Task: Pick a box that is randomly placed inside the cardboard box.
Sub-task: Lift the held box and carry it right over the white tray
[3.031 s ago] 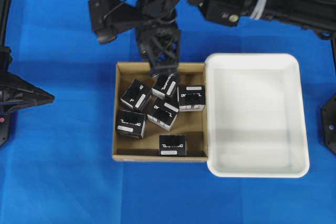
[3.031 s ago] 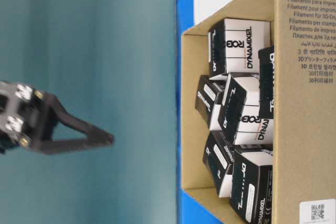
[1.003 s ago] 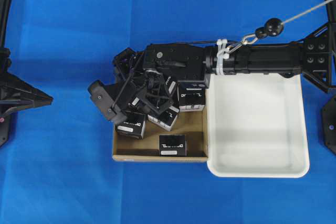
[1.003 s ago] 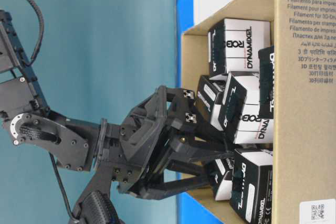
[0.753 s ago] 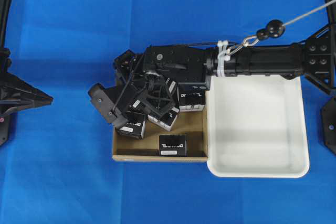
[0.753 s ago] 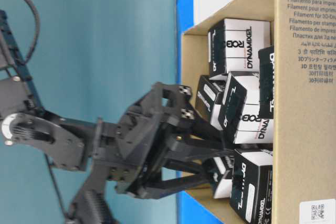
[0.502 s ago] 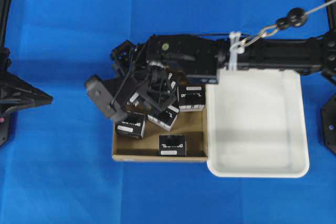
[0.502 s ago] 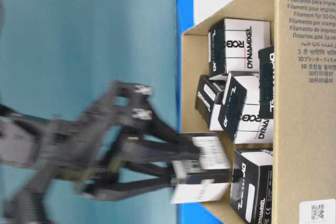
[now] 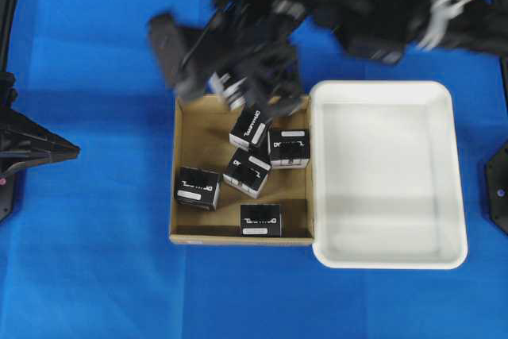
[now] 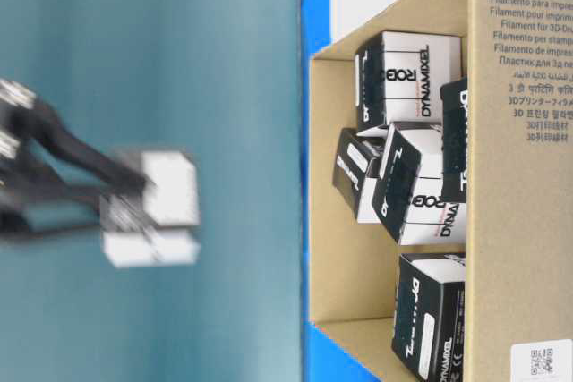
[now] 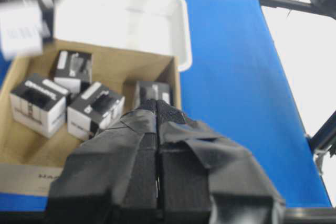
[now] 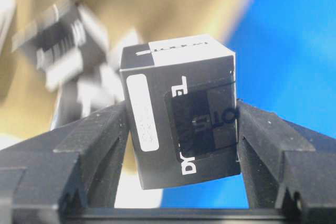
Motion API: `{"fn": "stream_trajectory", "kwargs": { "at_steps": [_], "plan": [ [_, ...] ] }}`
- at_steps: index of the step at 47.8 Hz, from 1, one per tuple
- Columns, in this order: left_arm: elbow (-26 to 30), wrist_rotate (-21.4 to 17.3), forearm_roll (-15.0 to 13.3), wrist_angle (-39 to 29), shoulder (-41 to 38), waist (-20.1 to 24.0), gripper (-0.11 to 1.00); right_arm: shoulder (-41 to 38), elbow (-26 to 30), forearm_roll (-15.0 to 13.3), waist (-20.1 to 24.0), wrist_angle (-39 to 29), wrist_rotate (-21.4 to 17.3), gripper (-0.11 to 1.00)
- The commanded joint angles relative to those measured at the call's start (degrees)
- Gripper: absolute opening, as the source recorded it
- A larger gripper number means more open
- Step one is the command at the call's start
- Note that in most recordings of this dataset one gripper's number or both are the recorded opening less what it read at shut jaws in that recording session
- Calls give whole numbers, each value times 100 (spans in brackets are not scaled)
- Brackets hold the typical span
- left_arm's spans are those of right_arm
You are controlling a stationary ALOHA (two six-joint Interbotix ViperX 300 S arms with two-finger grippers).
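The right claw (image 12: 181, 135) grips the box (image 12: 178, 111), a small black carton with white lettering and a white label strip, squeezed between its two black fingers (image 12: 89, 140), one on each side face. In the overhead view the right claw (image 9: 238, 89) and its arm are motion-blurred, reaching in from the upper right, and the box (image 9: 228, 89) shows as a pale smudge just above the far wall of the cardboard box (image 9: 181, 172), clear of the other cartons. The table-level view, turned on its side, shows the same carton (image 10: 152, 207) blurred in the air, well apart from the open cardboard box (image 10: 501, 60). Five black cartons (image 9: 248, 172) lie in the brown cardboard box: three clustered near its middle and far right, one by the left wall, one by the near wall. A white tray (image 9: 456, 172) sits touching the cardboard box on its right side. Both rest on a blue worktop (image 9: 87, 275). The left claw (image 11: 156, 145) is clenched, its taped fingers pressed together with nothing between them, and it points sideways toward the cardboard box (image 11: 16, 174); in the overhead view it is parked at the left edge (image 9: 67, 148), well apart from the cartons.
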State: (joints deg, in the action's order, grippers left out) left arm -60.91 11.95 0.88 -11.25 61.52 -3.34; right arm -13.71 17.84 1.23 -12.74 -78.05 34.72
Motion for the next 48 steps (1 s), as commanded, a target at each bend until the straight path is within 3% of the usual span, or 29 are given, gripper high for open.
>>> {"fn": "stream_trajectory", "kwargs": {
  "at_steps": [1,16,24,28,38,48],
  "plan": [
    [158,9,18,53,-62,0,-7,378,-97,26,-149,-272,-105,63],
    [167,18,9,53,-62,-9,-7,1283,-1617,105,-589,-229,-264,61],
    [167,18,9,53,-62,0,-7,1828,-2566,562,-888,35,-316,61],
    [167,18,9,62,-62,9,-7,2118,-3103,791,-1134,325,-308,61],
    [158,18,9,62,-88,44,-7,2399,-4280,782,-1310,1538,-299,61],
    [167,18,9,114,-123,44,-7,2215,-4966,879,-1248,2399,-360,61]
  ]
}}
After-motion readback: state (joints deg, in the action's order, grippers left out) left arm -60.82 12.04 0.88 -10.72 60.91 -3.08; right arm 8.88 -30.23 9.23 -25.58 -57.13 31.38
